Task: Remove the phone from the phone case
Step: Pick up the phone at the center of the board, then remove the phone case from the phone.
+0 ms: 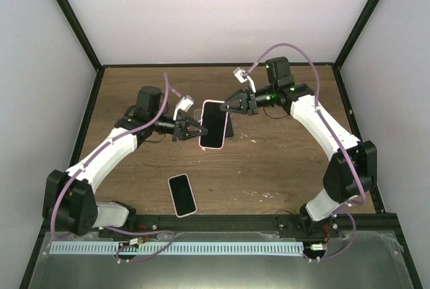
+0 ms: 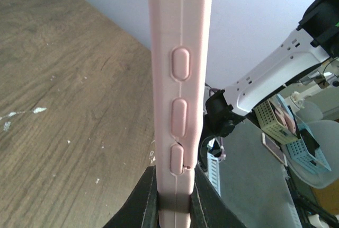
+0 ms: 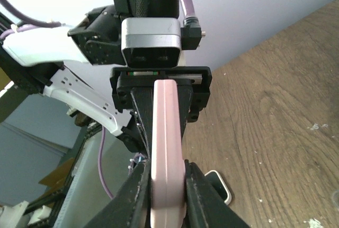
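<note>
A pink phone case (image 2: 180, 53) with the phone's black screen (image 1: 212, 126) showing in it hangs above the middle of the wooden table (image 1: 282, 154), held between both arms. My left gripper (image 1: 199, 130) is shut on the case's lower left edge, and its black fingers (image 2: 148, 201) press both faces below the side buttons. My right gripper (image 1: 225, 107) is shut on the upper right edge. In the right wrist view the pink case (image 3: 167, 127) stands edge-on between the right gripper (image 3: 167, 185) jaws, with the left gripper clamped on its far end.
A second phone (image 1: 182, 195) with a pale rim lies flat, screen up, near the table's front edge; this second phone (image 3: 220, 185) also shows past the right fingers. Black frame posts (image 1: 74, 13) and white walls bound the table. Baskets (image 2: 275, 119) stand off the table.
</note>
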Robot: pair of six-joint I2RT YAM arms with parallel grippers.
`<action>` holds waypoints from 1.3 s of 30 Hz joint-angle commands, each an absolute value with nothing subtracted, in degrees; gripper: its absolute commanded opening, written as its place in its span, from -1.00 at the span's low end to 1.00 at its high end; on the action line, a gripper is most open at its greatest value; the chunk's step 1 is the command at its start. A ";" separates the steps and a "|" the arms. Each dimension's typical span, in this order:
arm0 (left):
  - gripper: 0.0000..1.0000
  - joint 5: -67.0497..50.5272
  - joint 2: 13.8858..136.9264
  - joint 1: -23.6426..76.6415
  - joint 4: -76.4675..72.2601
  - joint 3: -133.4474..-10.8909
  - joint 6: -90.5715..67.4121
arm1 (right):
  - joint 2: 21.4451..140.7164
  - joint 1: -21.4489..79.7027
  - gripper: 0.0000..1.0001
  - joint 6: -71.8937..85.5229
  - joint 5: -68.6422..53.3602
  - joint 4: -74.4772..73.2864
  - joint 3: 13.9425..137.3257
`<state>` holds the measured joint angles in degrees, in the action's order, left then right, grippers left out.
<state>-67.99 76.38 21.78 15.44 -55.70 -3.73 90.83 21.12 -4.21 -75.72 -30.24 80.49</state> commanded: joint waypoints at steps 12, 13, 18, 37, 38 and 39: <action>-1.00 -69.10 80.10 22.53 24.91 -62.34 5.41 | 93.49 23.57 -0.45 -19.88 -74.26 -46.08 86.58; -1.00 -69.13 80.15 22.72 25.15 -62.49 5.63 | 93.66 23.68 -0.47 -20.06 -74.30 -46.41 86.90; -1.00 -68.66 80.42 23.06 26.37 -62.95 6.83 | 94.65 23.82 -0.88 -20.87 -75.33 -48.44 88.47; -0.10 -63.99 74.14 17.93 36.31 -56.52 16.04 | 91.95 21.38 -0.99 -8.88 -81.81 -39.49 86.57; -0.11 -63.83 74.17 17.93 36.10 -56.51 16.07 | 91.89 21.42 -0.99 -8.83 -82.02 -39.49 86.55; -0.12 -63.69 74.24 17.93 35.96 -56.59 16.02 | 91.84 21.36 -0.99 -8.72 -82.15 -39.41 86.57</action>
